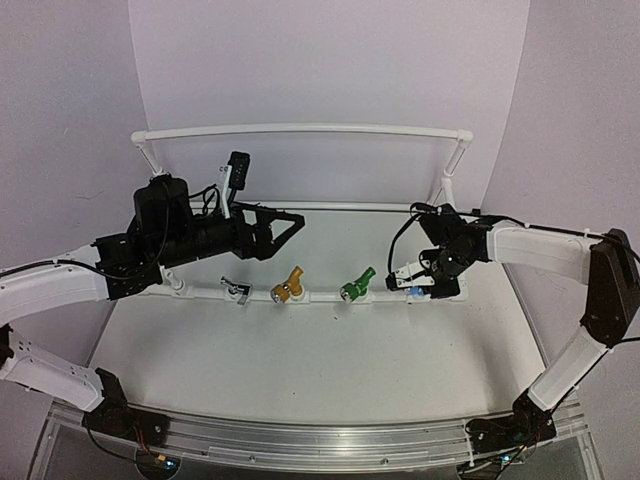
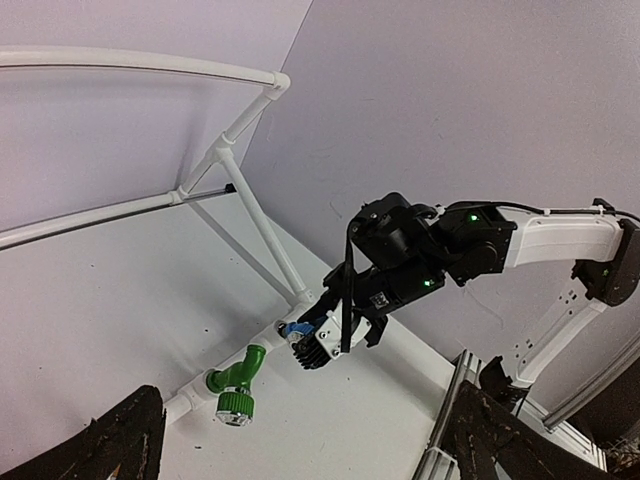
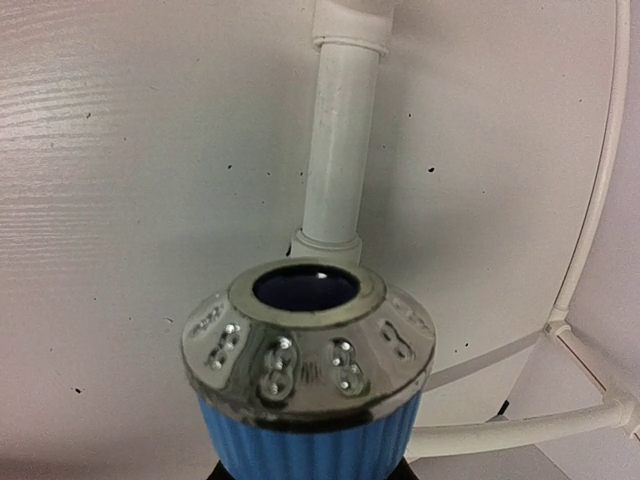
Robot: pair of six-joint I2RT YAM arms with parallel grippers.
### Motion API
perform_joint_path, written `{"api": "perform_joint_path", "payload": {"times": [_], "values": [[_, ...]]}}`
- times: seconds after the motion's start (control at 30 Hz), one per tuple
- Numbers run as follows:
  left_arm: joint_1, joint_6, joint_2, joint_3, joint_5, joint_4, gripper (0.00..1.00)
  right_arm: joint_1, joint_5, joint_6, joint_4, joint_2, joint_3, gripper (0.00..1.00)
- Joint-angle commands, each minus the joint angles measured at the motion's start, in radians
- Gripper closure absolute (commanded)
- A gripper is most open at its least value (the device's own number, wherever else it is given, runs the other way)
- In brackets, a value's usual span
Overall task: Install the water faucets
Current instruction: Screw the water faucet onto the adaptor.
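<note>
Right jaws pinch the blue faucet (image 3: pixel 308 360), its bore visible only wrist-side; left jaws spread.

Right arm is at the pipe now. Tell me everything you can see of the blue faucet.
The blue faucet has a ribbed, plastic-looking blue body topped by a shiny metallic nozzle ring with embossed marks and a round dark opening. It is at the right end of the front white pipe rail, next to the green faucet. The right gripper appears closed on it. Whether it is fully seated in the rail cannot be told.
</note>
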Motion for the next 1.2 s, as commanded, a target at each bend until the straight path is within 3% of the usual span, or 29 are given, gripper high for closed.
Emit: {"api": "perform_joint_path", "payload": {"times": [0.0, 0.97, 1.17], "values": [[0.004, 0.018, -0.03, 0.0, -0.015, 0.033, 0.0, -0.025, 0.019, -0.021, 0.039, 0.015, 0.022, 1.0], [0.004, 0.027, -0.024, 0.009, -0.009, 0.039, 0.0, -0.037, -0.063, -0.029, 0.005, -0.005, -0.019, 1.0], [0.004, 0.022, -0.03, 0.006, -0.014, 0.035, 0.0, -0.054, -0.062, 0.074, 0.006, 0.037, 0.003, 1.0]]}}
